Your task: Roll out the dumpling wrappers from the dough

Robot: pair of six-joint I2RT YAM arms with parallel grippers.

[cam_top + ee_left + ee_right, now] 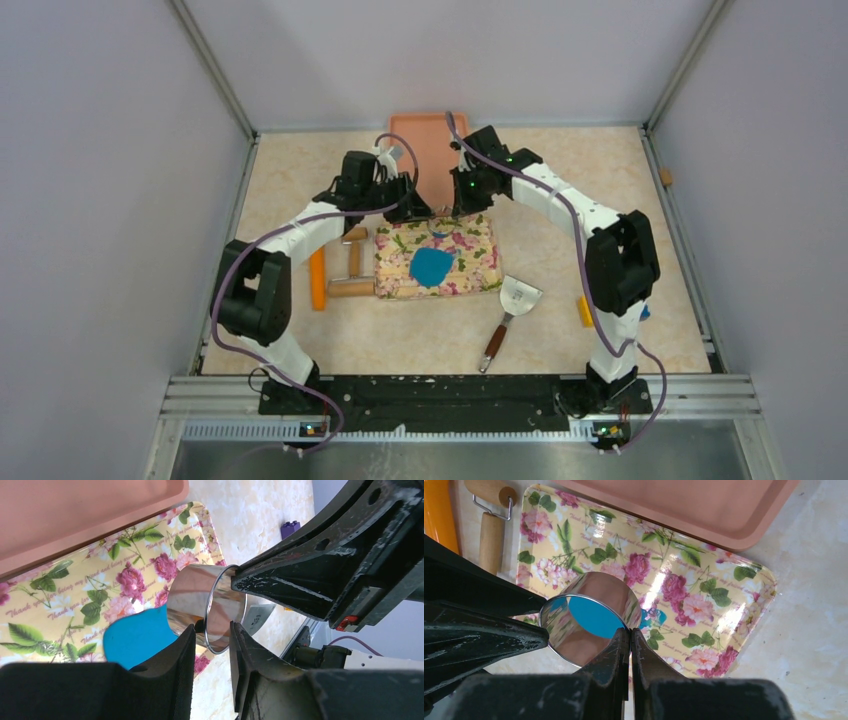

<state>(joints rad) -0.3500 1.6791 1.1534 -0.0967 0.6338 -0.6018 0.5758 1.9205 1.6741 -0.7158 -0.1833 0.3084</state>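
Dough [432, 266] lies flat on floral tray [470, 250], nothing cut out yet. Right end effector [629, 632] pinches cutter ring [599, 587]; left end effector [212, 630] spread round its rim.

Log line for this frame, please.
right gripper: shut on metal ring cutter wall | left gripper: fingers straddle its rim, grip unclear | cutter: tilted, held over floral tray | dough: flat on tray
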